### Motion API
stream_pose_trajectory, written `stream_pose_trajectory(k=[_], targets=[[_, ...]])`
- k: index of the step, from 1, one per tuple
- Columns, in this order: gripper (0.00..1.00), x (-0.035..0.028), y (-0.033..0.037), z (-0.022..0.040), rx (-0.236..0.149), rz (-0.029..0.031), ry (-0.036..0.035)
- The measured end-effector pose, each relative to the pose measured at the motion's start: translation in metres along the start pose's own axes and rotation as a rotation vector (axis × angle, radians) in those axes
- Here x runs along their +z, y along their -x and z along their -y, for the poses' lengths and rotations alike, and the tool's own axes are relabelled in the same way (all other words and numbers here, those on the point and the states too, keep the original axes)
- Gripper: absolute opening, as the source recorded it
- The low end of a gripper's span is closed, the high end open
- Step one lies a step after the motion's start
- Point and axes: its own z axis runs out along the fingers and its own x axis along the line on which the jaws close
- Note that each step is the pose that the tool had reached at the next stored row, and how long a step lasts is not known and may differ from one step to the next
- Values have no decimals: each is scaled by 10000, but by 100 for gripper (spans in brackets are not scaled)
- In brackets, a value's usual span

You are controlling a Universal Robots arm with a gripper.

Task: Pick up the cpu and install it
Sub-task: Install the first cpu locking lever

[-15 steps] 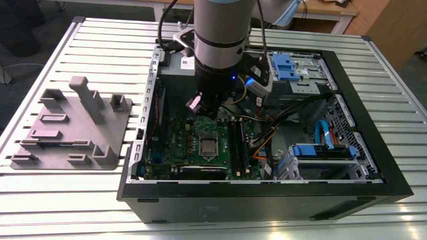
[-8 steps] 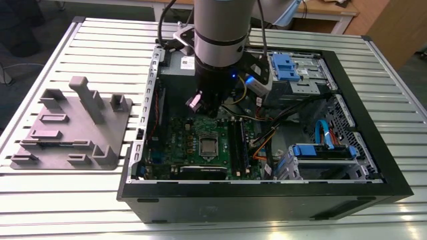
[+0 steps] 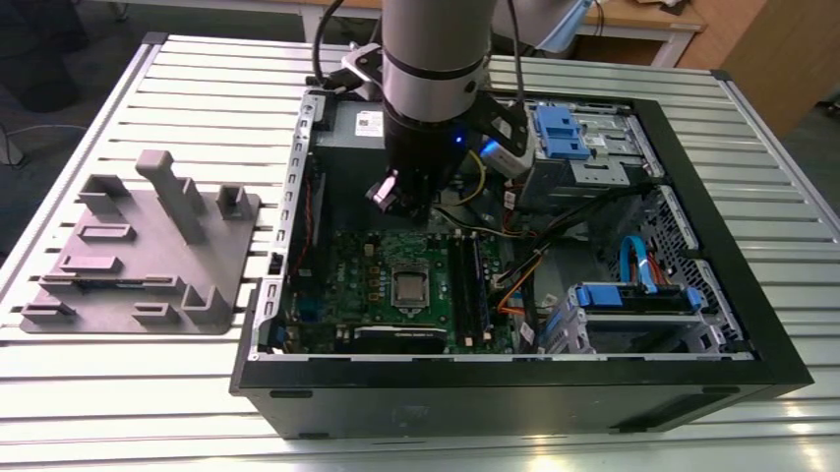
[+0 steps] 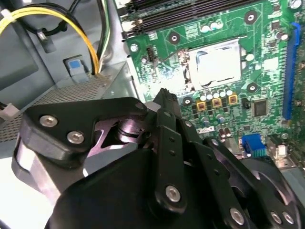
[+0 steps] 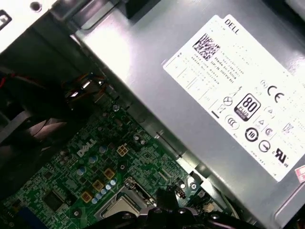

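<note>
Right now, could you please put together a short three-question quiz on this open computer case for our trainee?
1. True or false: the small silvery-grey square cpu lies in the socket on the green circuit board.
2. Multiple choice: the large grey plastic tray with upright blocks stands (A) inside the black computer case, (B) outside it, on the exterior view's left, (C) on the grey metal power supply box.
3. Fill in: the black gripper hangs above the ____ circuit board.

Key: 1 true; 2 B; 3 green.
</note>
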Motion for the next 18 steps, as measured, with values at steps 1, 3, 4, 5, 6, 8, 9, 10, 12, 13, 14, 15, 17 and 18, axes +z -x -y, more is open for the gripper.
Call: stream_pose_trajectory(k=[1,3,4,5,6,8,9,10,12,13,14,15,17,18], targets=[[11,1,11,-11,0,2,2],[11,3,25,-26,0,7,10],[11,4,30,-31,0,13,15],[11,4,31,-32,0,15,16],[11,4,30,-32,0,14,16],[11,3,19,-22,0,16,21],[11,2,6,-8,1,15,18],[11,0,-6,5,1,14,17],[11,-2,-24,25,0,15,17],[11,-3,-33,34,1,15,17],[11,-4,-42,44,1,15,17],[11,-6,-51,53,1,14,16],[11,-8,-72,75,1,14,17],[11,-9,-83,87,0,14,17]])
